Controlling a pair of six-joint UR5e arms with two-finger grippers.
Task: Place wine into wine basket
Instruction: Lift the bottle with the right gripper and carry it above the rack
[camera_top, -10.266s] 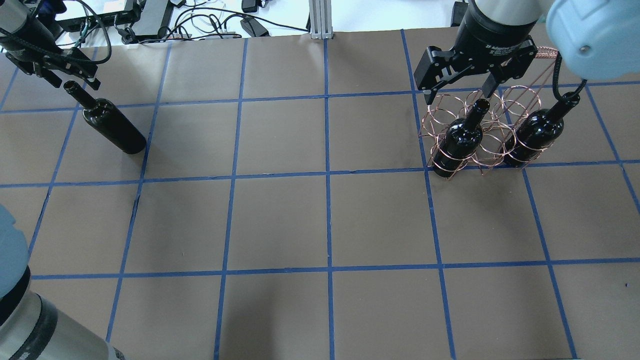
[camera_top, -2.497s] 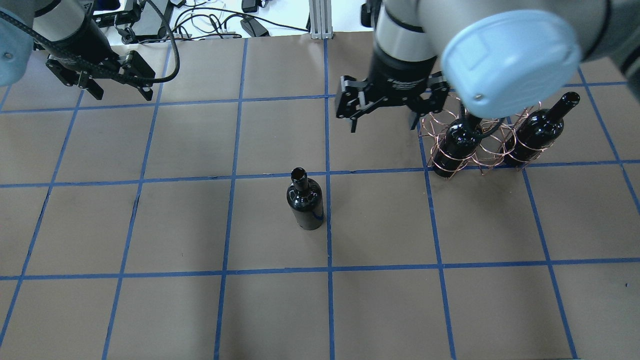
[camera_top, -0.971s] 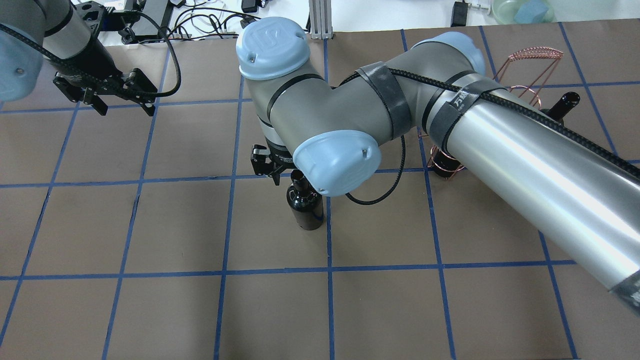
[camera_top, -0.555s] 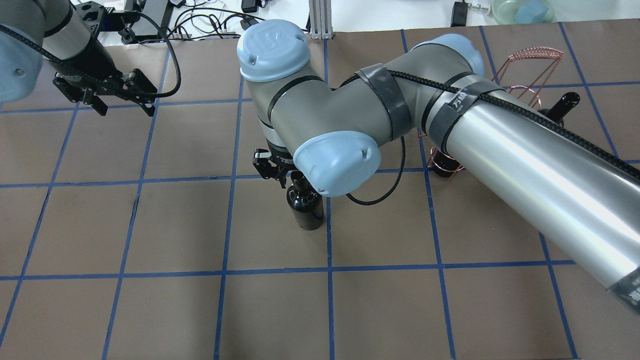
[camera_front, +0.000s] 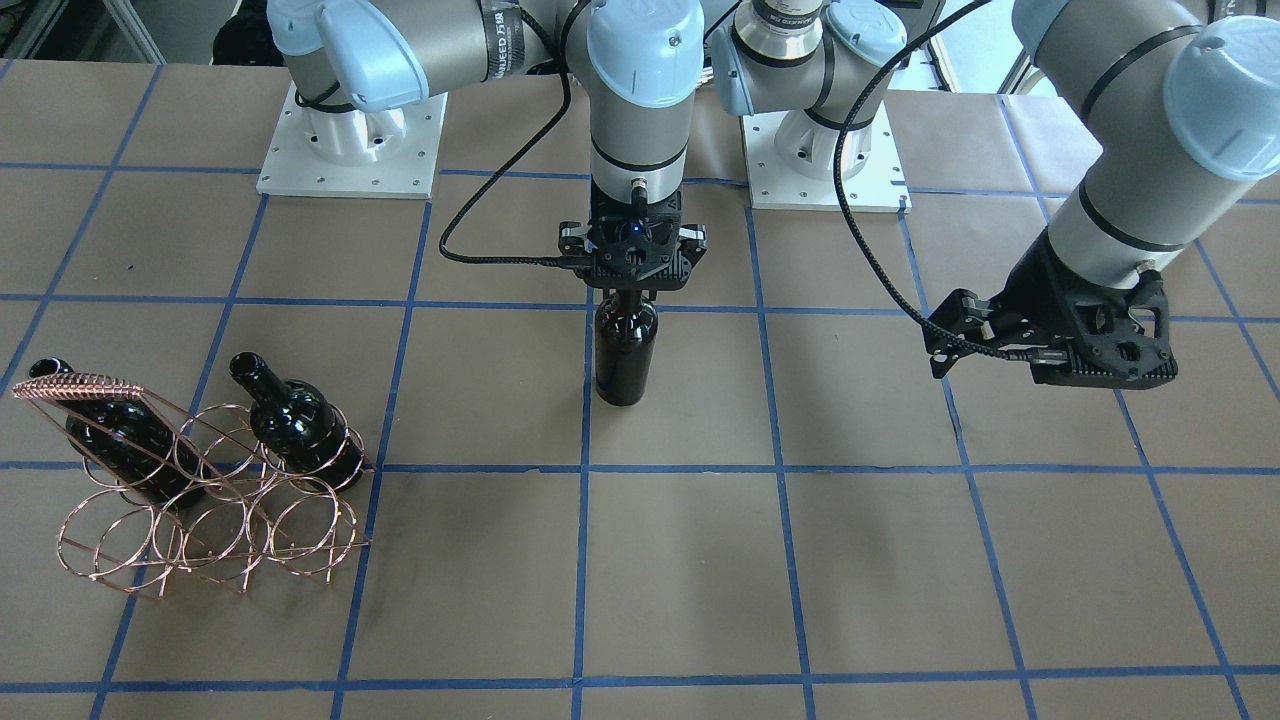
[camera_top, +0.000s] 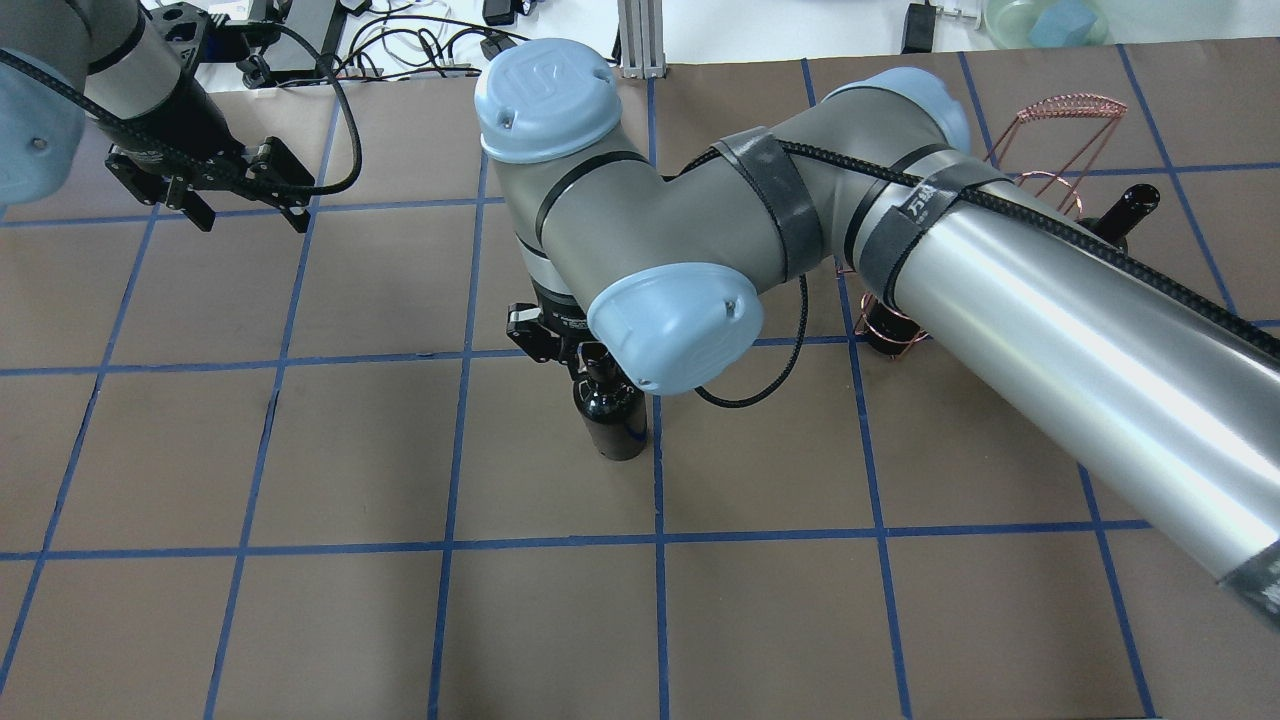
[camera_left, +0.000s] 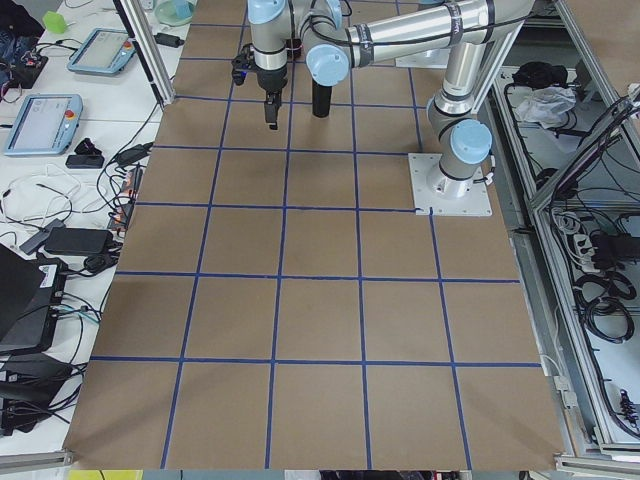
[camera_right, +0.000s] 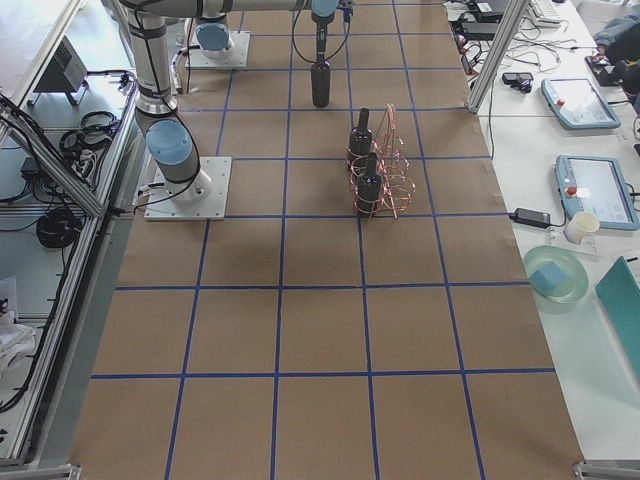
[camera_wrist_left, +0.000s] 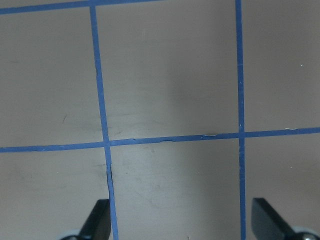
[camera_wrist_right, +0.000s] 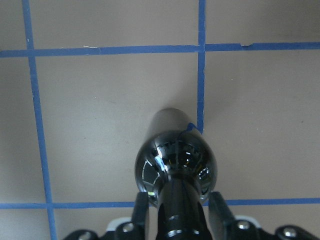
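A near-black wine bottle (camera_front: 626, 350) stands upright at the table's middle; it also shows in the overhead view (camera_top: 612, 420) and the right wrist view (camera_wrist_right: 175, 160). My right gripper (camera_front: 632, 285) is over it and closing on its neck, one finger (camera_wrist_right: 141, 210) on each side. The copper wire wine basket (camera_front: 200, 510) stands apart on the right arm's side and holds two more bottles (camera_front: 300, 425), (camera_front: 110, 440). In the overhead view my right arm hides most of the basket, leaving its handle (camera_top: 1060, 105). My left gripper (camera_front: 1050, 360) is open and empty above bare table.
The table is brown paper with a blue tape grid (camera_top: 660, 540). Cables and electronics (camera_top: 300, 40) lie beyond the far edge. The right arm's long link (camera_top: 1050, 330) spans the right half of the overhead view. Both arm bases (camera_front: 350, 140) stand at the robot's edge.
The right gripper's fingers have been closing onto the bottle's neck over the last second. The bottle and the left arm had moved to new places before that.
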